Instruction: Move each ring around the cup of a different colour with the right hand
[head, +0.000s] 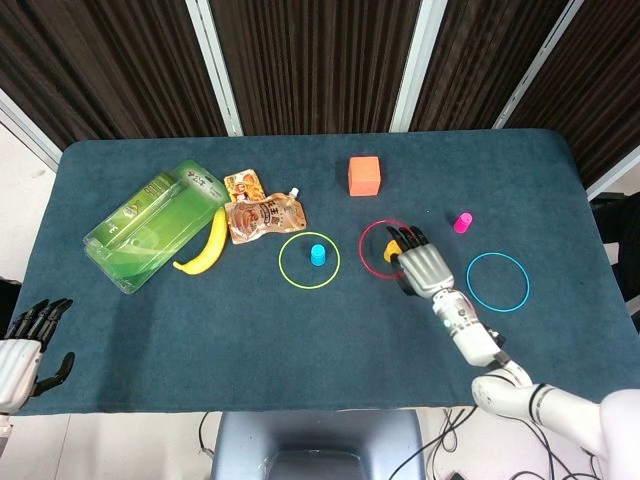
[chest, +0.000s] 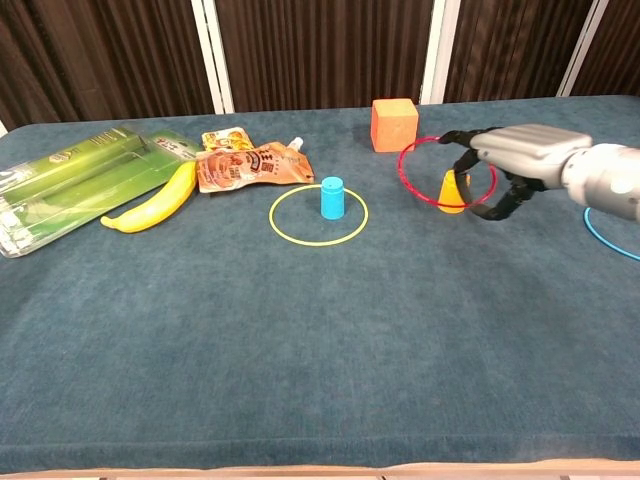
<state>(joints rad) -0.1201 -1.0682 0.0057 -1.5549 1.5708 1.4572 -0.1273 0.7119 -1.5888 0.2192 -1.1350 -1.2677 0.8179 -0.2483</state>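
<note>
- The table (head: 300, 340), covered in dark blue cloth, carries everything.
- A green clear package (head: 150, 225) lies at the far left, with a banana (head: 205, 244) just beside it and an orange snack pouch (head: 262, 215) next to that.
- The right hand (head: 424, 268) holds the red ring (head: 368, 253) lifted off the cloth, fingers curled through it; in the chest view the ring hangs tilted in front of the yellow cup (chest: 451, 193).
- The left hand (head: 22, 345) rests at the near left edge, fingers apart and holding nothing.
- The yellow ring (head: 309, 260) lies flat around the blue cup (head: 318, 254).
- The blue ring (head: 498, 281) lies flat at the right, with no cup inside.
- An orange cube (head: 364, 175) sits towards the far edge.
- The pink cup (head: 462, 222) stands upright between the red and blue rings, further back.
</note>
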